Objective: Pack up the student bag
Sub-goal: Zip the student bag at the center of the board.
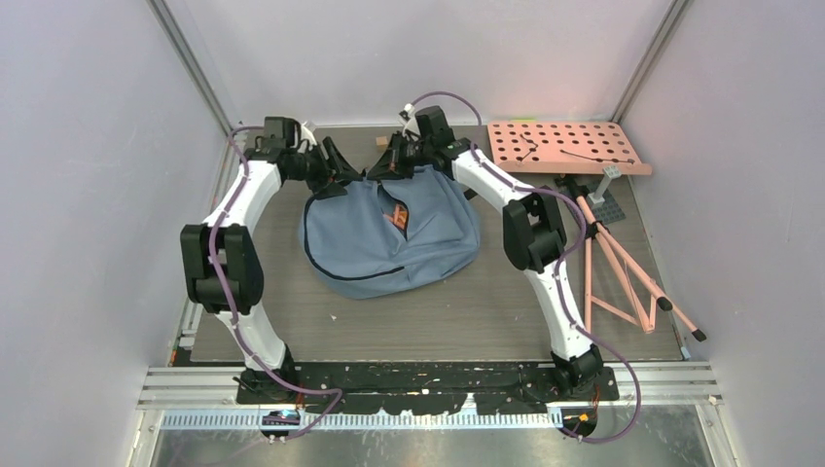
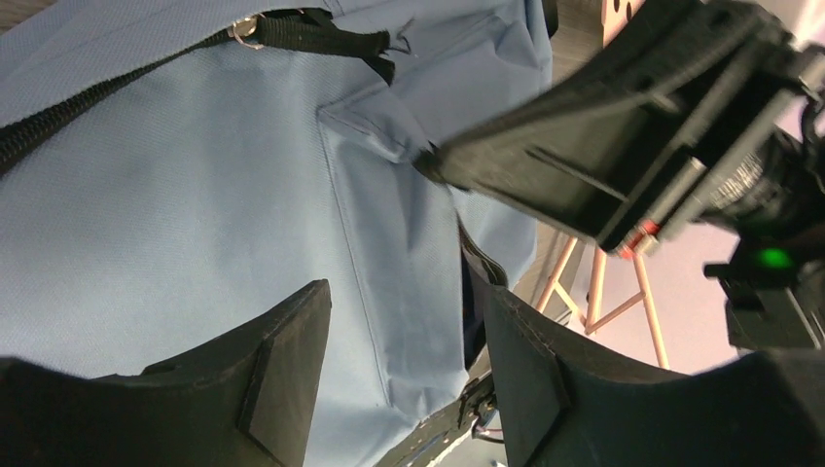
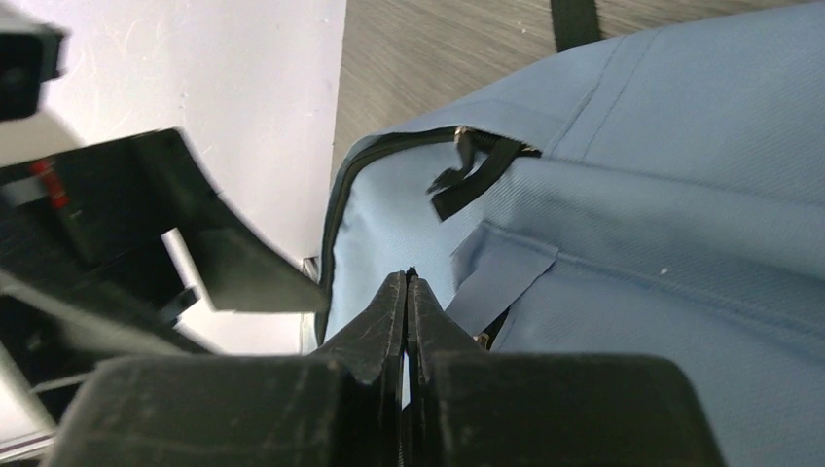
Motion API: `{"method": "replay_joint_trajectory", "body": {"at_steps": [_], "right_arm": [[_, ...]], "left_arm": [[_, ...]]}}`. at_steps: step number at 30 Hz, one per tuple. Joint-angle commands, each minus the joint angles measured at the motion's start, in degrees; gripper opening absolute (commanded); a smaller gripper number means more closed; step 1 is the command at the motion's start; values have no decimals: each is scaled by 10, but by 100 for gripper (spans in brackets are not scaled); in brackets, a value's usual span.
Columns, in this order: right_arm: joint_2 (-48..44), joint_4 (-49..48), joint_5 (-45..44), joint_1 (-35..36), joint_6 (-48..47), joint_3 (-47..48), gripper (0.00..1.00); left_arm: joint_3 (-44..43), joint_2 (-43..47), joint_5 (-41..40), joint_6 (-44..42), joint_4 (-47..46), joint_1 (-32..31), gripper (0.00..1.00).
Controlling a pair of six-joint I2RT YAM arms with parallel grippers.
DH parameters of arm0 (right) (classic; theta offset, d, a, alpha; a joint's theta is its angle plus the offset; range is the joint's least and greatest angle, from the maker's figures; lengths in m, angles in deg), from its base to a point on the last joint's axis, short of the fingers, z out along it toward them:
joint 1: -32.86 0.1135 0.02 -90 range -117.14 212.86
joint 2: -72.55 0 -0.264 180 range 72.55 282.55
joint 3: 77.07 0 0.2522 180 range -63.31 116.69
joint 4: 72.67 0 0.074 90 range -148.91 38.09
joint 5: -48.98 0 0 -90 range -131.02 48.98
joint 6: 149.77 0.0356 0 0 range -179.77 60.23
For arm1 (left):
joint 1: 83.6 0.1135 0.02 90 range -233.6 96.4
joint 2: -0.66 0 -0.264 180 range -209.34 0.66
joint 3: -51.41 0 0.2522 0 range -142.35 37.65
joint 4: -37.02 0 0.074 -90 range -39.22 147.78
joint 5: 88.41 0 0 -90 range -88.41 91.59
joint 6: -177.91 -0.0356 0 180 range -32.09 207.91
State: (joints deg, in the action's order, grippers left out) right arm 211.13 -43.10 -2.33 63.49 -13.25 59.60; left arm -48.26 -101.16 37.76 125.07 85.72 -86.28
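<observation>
Grey-blue woven fabric student bag [image 1: 389, 255], slumped, black webbing straps [image 2: 311, 31]

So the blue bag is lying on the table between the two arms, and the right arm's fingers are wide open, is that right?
Not quite. The blue bag does lie on the table between the two arms, but the right arm's fingers are pressed shut together, not wide open. The right wrist view shows this best.
</observation>
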Motion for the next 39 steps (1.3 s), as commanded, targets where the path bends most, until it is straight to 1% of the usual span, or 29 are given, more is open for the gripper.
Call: {"method": "replay_joint_trajectory", "body": {"at_steps": [1, 11, 15, 20, 26, 31, 35, 37, 39], "right_arm": [[-85, -33, 26, 4, -7, -29, 5], [-134, 29, 28, 4, -68, -83, 4], [-153, 33, 28, 3, -85, -114, 4], [-157, 36, 32, 3, -92, -117, 4], [-164, 37, 37, 2, -98, -127, 4], [-165, 38, 43, 2, -100, -128, 4], [-173, 38, 41, 2, -111, -136, 4], [-176, 39, 39, 2, -119, -142, 4], [-177, 45, 36, 3, -129, -146, 4]], "left_arm": [[-28, -16, 18, 19, -40, -2, 61], [-53, -59, 13, 36, -59, -18, 57], [-75, -82, -4, 29, -50, -34, 57], [-96, -106, -28, 24, -31, -40, 56], [-145, -134, -71, -35, 15, -73, 55], [-143, -140, -92, -24, 15, -76, 44], [-145, -150, -106, 2, 10, -79, 35], [-144, -154, -104, 16, 0, -81, 29], [-143, -158, -102, 30, -10, -82, 19]]}}
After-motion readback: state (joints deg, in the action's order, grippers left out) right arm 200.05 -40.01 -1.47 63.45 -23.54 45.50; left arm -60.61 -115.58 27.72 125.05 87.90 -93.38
